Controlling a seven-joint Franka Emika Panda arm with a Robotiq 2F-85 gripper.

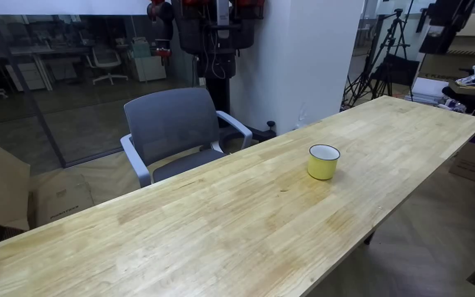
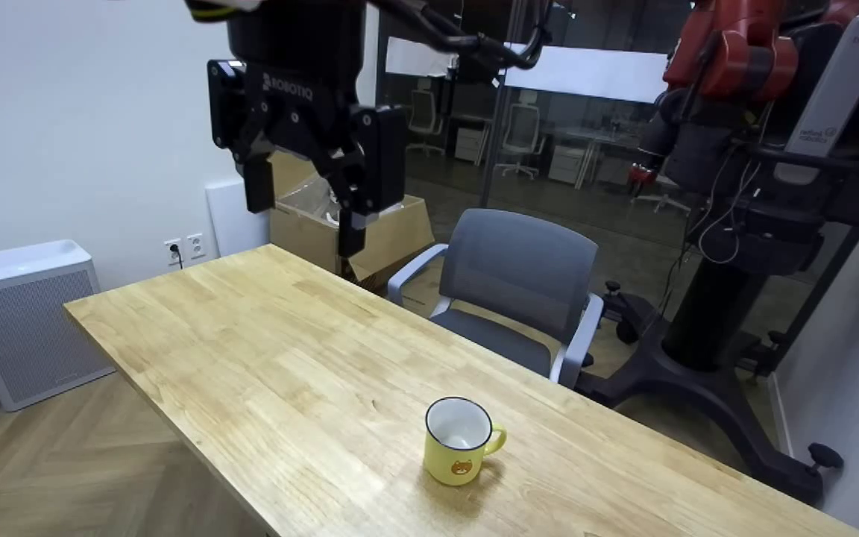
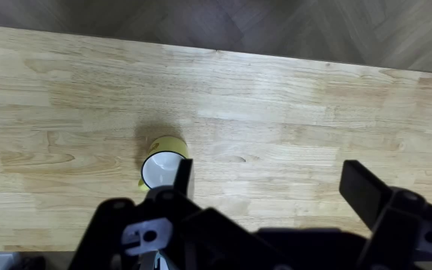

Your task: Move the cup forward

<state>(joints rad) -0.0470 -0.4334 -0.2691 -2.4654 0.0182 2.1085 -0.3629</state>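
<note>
The cup is a yellow mug with a dark rim and white inside. It stands upright on the wooden table in both exterior views (image 1: 322,167) (image 2: 453,460). Its handle and a small bear picture show in an exterior view. In the wrist view the cup (image 3: 168,144) is left of the jaws, partly covered by the left finger. My gripper (image 2: 305,212) hangs high above the table with its fingers apart and nothing between them. In the wrist view the gripper (image 3: 268,174) has a wide gap over bare wood. The cup is not between the fingers.
The wooden table (image 1: 204,231) is long and narrow, with floor beyond its edges. A grey office chair (image 2: 519,261) stands close to one long side. A red and black robot (image 2: 728,149) stands behind it. Cardboard boxes (image 2: 392,235) stand beyond the table's end.
</note>
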